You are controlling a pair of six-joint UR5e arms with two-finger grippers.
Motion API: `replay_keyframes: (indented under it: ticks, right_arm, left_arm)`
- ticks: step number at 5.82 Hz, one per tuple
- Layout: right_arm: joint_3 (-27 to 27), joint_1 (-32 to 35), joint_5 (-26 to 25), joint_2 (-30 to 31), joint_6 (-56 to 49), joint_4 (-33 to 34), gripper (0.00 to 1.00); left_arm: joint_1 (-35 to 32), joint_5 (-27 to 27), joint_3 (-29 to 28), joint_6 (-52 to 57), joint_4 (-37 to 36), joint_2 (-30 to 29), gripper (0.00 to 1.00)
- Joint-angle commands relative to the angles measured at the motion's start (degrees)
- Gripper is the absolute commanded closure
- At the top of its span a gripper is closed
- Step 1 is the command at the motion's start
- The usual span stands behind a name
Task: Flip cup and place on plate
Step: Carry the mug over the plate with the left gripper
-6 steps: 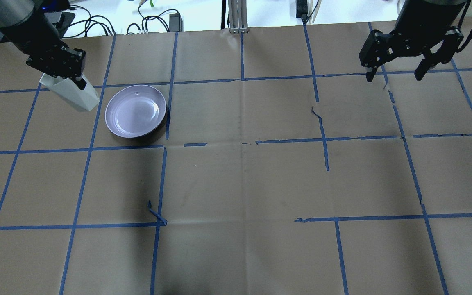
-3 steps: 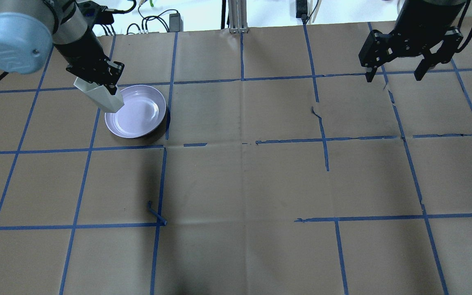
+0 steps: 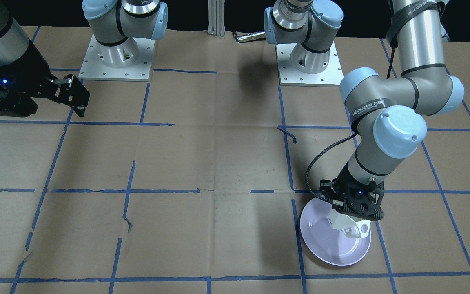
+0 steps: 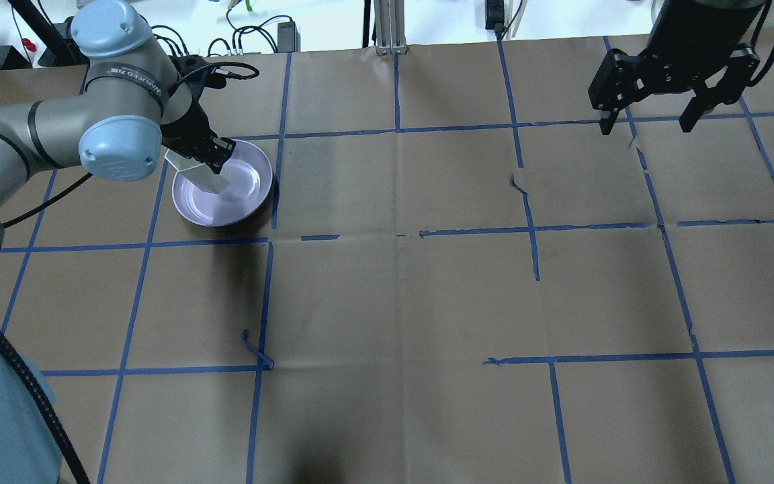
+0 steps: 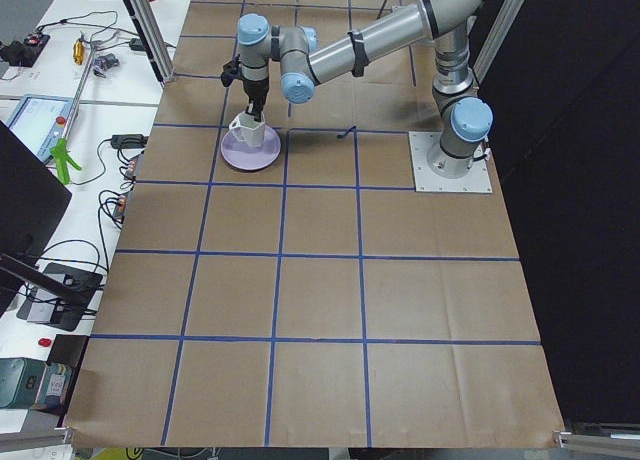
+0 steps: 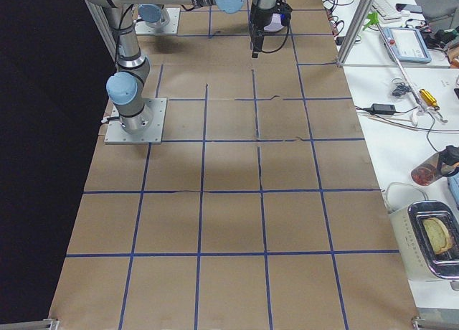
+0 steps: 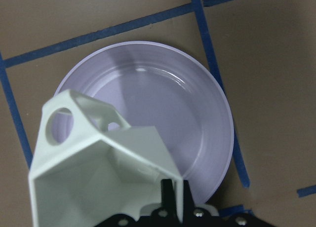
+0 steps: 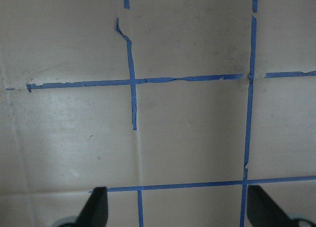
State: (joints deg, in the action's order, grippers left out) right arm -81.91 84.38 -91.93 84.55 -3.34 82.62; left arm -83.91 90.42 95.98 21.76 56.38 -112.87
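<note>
The white faceted cup (image 4: 200, 175) hangs mouth up, base down, over the near-left part of the lavender plate (image 4: 247, 193). My left gripper (image 4: 215, 154) is shut on the cup's rim wall. In the left wrist view I look down into the cup (image 7: 94, 172), with its handle at the upper left and the plate (image 7: 173, 98) below it. The front view shows the cup (image 3: 343, 223) low over the plate (image 3: 333, 255); I cannot tell whether they touch. My right gripper (image 4: 647, 123) is open and empty, high over the far right of the table.
Brown paper with a blue tape grid (image 4: 397, 235) covers the table. Cables and power supplies (image 4: 252, 37) lie beyond its far edge. The arm bases (image 3: 114, 57) stand at the robot's side. The right wrist view shows only paper and tape (image 8: 133, 81).
My left arm has carried the cup to the right, from beside the plate's left to over the plate, and lowered it. The right arm has not moved.
</note>
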Motion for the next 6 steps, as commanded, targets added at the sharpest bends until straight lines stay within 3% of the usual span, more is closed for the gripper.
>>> replay_keyframes:
  ticks: [1,3,4,5,6]
  right_arm:
    - [0.0,0.0,0.0,0.0,0.0,0.0,0.00]
    - [0.0,0.0,0.0,0.0,0.0,0.0,0.00]
    - [0.0,0.0,0.0,0.0,0.0,0.0,0.00]
    - [0.0,0.0,0.0,0.0,0.0,0.0,0.00]
    - [0.0,0.0,0.0,0.0,0.0,0.0,0.00]
  left_arm:
    - [-0.1,-0.1,1.1,-0.1,-1.4,-1.6,0.99]
    - [-0.1,0.0,1.4,-0.1,-1.6,-2.6,0.92]
    - [-0.1,0.0,1.1,-0.1,-2.4,-2.4,0.65]
    - [-0.1,-0.6,1.1,-0.2,-5.1,-2.2,0.10]
    - [-0.2,-0.3,1.1,-0.1,-5.1,-1.9,0.01]
